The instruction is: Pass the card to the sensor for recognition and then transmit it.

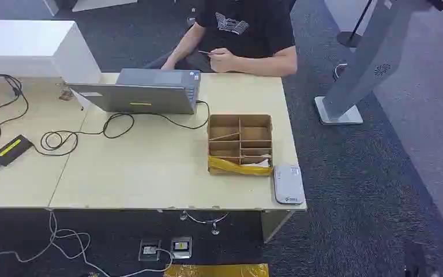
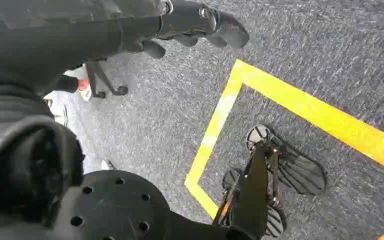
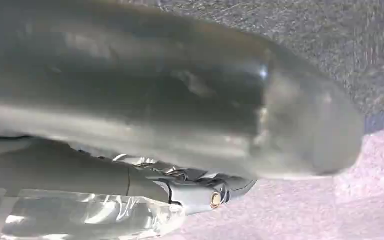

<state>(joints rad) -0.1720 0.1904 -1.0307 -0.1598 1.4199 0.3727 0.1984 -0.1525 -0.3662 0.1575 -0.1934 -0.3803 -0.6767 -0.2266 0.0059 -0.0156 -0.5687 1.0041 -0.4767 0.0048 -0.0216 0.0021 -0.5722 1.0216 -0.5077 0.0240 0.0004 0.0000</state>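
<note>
A white, flat card sensor [image 1: 288,184] lies at the table's front right corner. Just left of it stands a partitioned cardboard box [image 1: 240,143] with yellow tape along its front and a pale card [image 1: 258,164] in its front compartment. Across the table a person in a black shirt pinches a thin card [image 1: 203,53] in one hand. My left hand [image 2: 200,25] hangs over the carpet floor with its dark fingers loosely extended, holding nothing. In the right wrist view my right hand [image 3: 190,125] is a blurred grey thumb and fingers above the carpet, with nothing seen in it.
A grey laptop [image 1: 141,90] sits at the back of the table [image 1: 150,179], with black cables [image 1: 81,135] trailing left to a black device [image 1: 11,149]. A white box [image 1: 29,49] stands at the far left. A grey stand [image 1: 352,81] rises on the right. Yellow floor tape [image 2: 300,105] marks the carpet.
</note>
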